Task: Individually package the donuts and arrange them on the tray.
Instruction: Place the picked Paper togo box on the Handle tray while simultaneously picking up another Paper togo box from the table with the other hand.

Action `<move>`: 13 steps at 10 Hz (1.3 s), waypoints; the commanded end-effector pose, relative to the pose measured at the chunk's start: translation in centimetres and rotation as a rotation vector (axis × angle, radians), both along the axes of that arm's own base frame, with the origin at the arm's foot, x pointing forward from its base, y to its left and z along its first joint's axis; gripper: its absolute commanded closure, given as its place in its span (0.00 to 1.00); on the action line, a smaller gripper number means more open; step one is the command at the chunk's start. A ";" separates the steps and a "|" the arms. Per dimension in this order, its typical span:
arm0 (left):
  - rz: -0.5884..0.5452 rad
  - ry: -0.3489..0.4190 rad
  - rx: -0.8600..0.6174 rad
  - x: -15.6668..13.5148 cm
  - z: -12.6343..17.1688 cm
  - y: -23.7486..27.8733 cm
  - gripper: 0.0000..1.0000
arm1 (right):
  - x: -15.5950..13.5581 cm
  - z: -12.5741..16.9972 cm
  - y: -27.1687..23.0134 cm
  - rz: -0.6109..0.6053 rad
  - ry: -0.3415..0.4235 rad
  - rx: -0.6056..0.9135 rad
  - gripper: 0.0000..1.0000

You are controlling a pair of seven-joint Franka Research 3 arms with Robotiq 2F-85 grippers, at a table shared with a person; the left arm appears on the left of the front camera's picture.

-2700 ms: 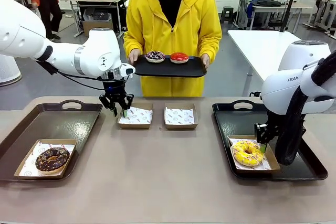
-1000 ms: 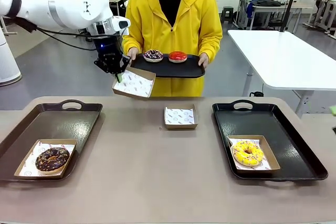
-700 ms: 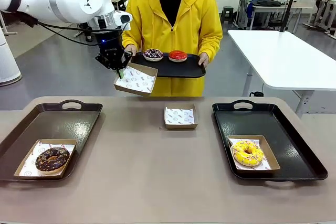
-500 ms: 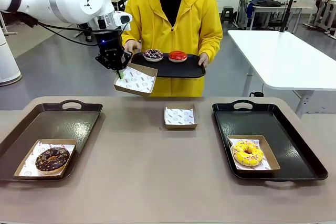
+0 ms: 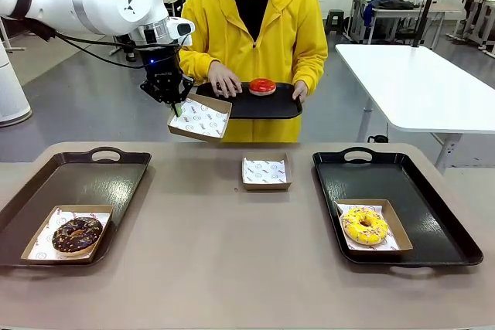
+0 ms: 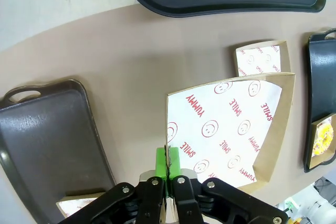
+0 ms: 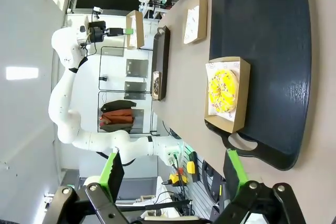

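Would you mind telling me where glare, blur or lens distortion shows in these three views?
Front view: evenly lit and sharp, with pale sheen on the left tray. Left wrist view: wide-angle bending curves the table edge; the paper box in the left gripper is crisp. Right wrist view: rolled sideways, pale reflections on the right tray, the yellow donut sharp.
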State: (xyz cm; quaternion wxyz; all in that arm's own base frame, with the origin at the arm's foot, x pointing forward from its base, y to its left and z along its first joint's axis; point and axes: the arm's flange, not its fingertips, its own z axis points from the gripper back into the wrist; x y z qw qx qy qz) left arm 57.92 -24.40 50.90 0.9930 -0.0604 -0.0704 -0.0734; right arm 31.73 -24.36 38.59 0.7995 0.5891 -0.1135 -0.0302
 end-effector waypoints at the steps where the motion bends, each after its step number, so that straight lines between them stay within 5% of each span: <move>1: -0.002 -0.005 -0.005 0.0 -0.1 0.2 1.00 | -0.5 0.2 0.5 -0.005 0.012 -0.003 0.00; 13: -0.002 -0.005 -0.005 0.0 -0.1 0.2 1.00 | -0.5 0.2 0.5 -0.005 0.012 -0.003 0.00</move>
